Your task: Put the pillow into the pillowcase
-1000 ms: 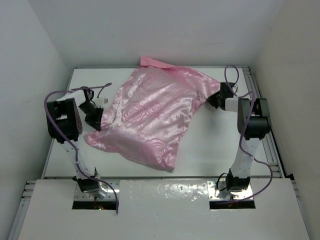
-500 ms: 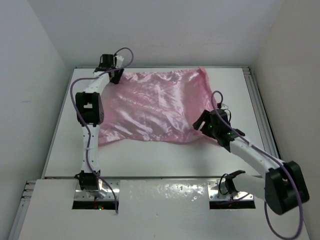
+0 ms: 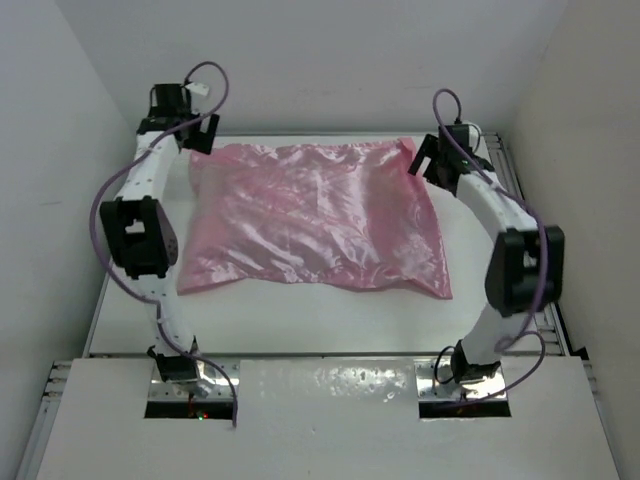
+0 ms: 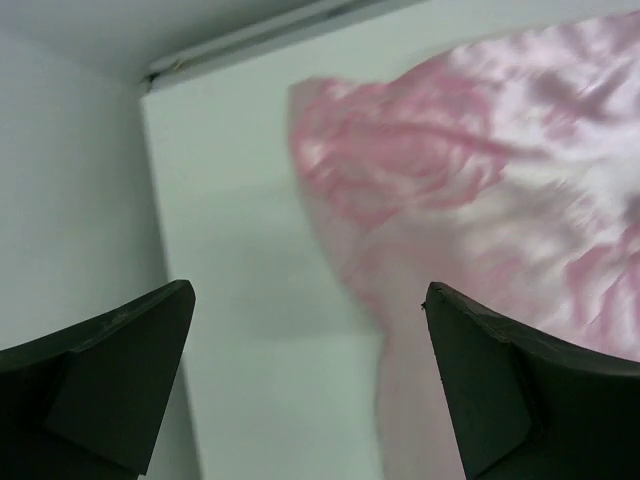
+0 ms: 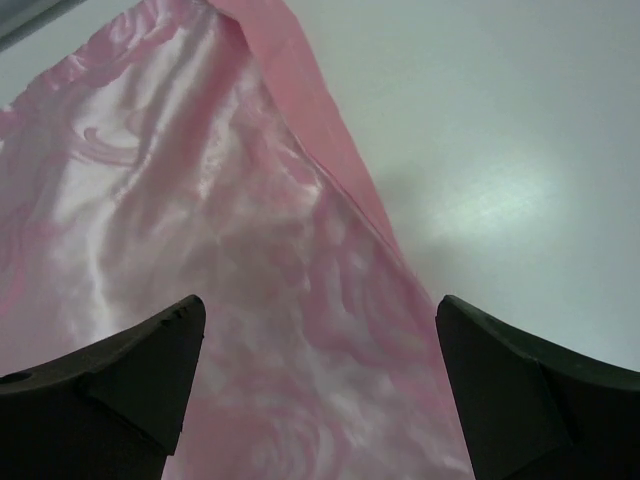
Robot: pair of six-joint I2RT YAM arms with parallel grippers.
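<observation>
Pillowcase (image 3: 310, 220): lies spread across the middle of the desk (image 3: 300, 320), pink satin, wrinkled, far edge near the back wall. Whether the pillow is inside cannot be told.

Left gripper (image 4: 308, 295): above the far left corner of the pillowcase, fingers spread wide, nothing between them.

Right gripper (image 5: 318, 300): above the far right corner, fingers likewise spread wide, with fabric visible below but not clamped.

The pillowcase (image 3: 315, 220) hides its own inside. The left wrist view shows it blurred and cut off at the edge; the right wrist view crops it too.
</observation>
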